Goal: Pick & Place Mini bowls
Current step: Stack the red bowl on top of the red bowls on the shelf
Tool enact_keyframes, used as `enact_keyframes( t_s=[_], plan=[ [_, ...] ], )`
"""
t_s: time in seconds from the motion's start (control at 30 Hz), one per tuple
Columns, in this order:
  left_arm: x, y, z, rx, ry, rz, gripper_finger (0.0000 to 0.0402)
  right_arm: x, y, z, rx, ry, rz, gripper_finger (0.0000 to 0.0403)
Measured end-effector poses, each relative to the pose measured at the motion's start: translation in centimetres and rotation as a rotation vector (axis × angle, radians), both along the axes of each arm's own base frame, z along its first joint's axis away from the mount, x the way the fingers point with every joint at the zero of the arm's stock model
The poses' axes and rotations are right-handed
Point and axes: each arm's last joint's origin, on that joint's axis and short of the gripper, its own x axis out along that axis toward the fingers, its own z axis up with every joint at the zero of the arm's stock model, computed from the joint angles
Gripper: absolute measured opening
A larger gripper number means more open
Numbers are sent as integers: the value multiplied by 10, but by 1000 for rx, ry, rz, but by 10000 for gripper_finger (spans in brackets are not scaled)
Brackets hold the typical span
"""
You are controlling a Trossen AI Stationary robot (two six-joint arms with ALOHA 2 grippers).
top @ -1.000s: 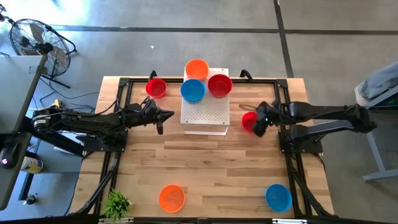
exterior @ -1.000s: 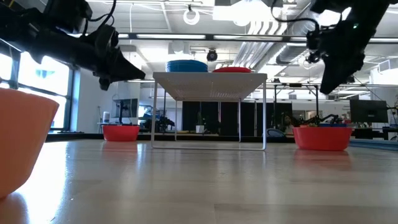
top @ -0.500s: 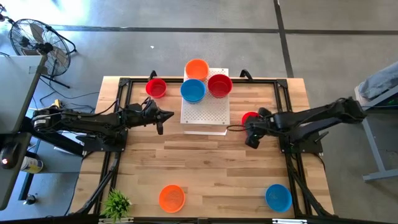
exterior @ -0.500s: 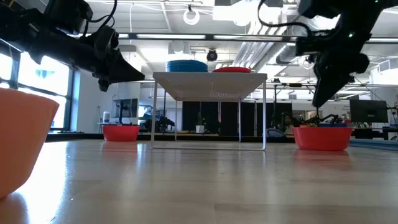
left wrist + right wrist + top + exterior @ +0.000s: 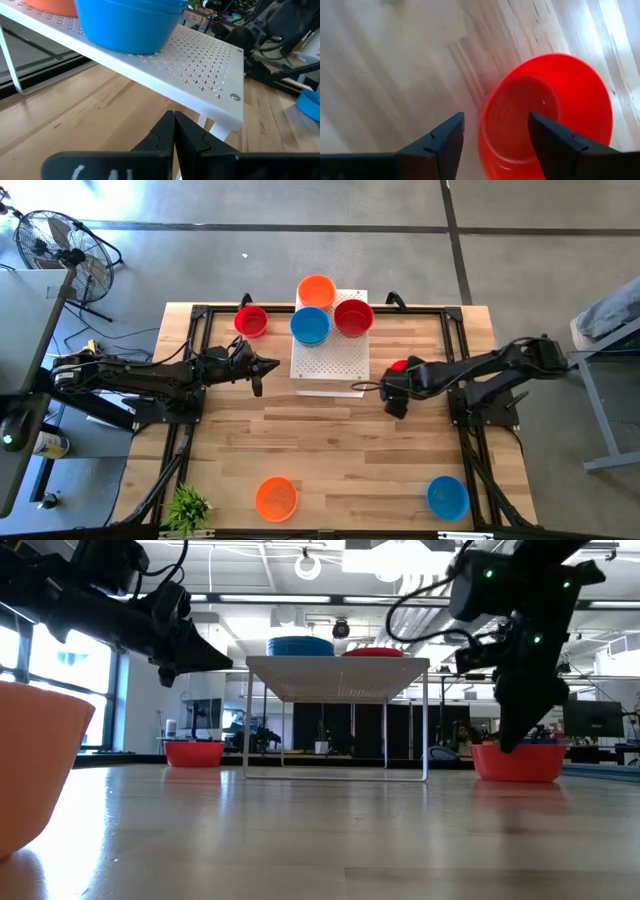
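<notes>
Bowls: 3 red [image 5: 353, 317], 2 orange [image 5: 276, 498], 2 blue [image 5: 448, 497]; right hand [image 5: 392, 394] half open, empty.

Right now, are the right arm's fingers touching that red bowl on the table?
Cannot tell. In the right wrist view the open fingers straddle the red bowl's rim, but the blur hides any contact or gap.

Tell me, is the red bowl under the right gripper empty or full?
Empty: the right wrist view shows the red bowl with a bare glossy inside, below the open right gripper.
</notes>
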Motion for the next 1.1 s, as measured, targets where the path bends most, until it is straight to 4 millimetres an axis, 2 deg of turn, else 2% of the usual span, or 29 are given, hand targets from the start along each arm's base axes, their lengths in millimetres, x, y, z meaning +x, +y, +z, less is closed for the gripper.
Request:
enact_keyframes(
  t_s=[0.17,0.3,0.4,0.53,0.6,0.7,0.83,0.97,1.1],
  plan=[
    [0,0,0,0,-1,0,3,6,-10,-12,-6,37,-46,185],
    [0,0,0,0,0,0,3,9,-15,-20,3,57,-65,150],
    [0,0,0,0,0,0,3,9,-16,-21,6,66,-71,108],
    [0,0,0,0,-1,0,3,6,-16,-17,21,68,-67,28],
    [0,0,0,0,0,0,3,2,-12,-12,30,73,-53,8],
    [0,0,0,0,0,0,3,-8,-5,-2,70,71,-52,18],
    [0,0,0,0,-2,0,3,-21,7,22,111,40,-42,4],
    [0,0,0,0,-1,0,3,-25,18,59,117,-44,13,8],
    [0,0,0,0,-1,0,3,-23,23,99,44,-128,34,5]
  ],
)
